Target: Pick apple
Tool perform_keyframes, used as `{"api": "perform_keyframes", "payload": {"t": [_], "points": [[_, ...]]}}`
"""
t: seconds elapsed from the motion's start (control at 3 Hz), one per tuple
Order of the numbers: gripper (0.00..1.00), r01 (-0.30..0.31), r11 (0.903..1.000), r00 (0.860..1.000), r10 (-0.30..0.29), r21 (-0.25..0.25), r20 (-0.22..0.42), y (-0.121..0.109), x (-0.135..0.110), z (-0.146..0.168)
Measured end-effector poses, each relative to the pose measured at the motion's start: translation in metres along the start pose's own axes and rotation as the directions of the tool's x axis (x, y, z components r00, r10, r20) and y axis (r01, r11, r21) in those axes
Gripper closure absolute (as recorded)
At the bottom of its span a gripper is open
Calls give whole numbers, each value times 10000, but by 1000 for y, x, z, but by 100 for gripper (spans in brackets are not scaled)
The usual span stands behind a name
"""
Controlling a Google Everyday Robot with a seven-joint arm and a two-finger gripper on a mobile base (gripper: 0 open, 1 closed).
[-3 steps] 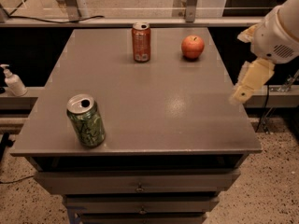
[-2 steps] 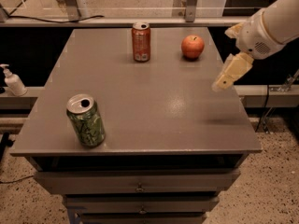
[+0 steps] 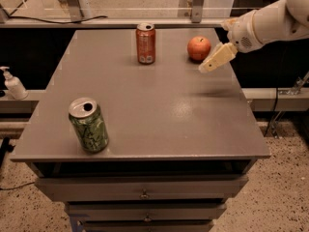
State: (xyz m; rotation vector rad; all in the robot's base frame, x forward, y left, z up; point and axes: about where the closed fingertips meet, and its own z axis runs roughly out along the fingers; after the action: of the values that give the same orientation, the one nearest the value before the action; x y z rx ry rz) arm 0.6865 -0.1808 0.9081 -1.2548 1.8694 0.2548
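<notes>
The small round red-orange apple (image 3: 199, 48) is seen resting on the far right part of the flat grey surface (image 3: 145, 105), with its short stem pointing up. Just beside it, on its right and slightly nearer the camera, the cream-coloured end effector (image 3: 212, 63) is held low over the surface, carried by the white rounded arm (image 3: 270, 25) that enters from the right edge. No contact with the apple is visible.

Compared with a second ago, the end effector is found well off its earlier place at the right edge of the surface and much closer to the fruit, while the apple is unmoved. The approach is therefore judged nearly complete, and the grasp is not yet made.

To the left of the apple, apart from it, an upright orange-red metal soda can (image 3: 145, 43) is set. A green patterned can (image 3: 88, 124) with an open top stands well apart at the near left.

The end effector is set fully open. The upper arm is cut off by the frame.
</notes>
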Motion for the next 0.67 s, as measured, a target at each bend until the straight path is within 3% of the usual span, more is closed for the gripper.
{"api": "perform_keyframes", "payload": {"t": [0.67], "points": [[0,-1010,9931,9907,949,598,980,-53,7,62]]}}
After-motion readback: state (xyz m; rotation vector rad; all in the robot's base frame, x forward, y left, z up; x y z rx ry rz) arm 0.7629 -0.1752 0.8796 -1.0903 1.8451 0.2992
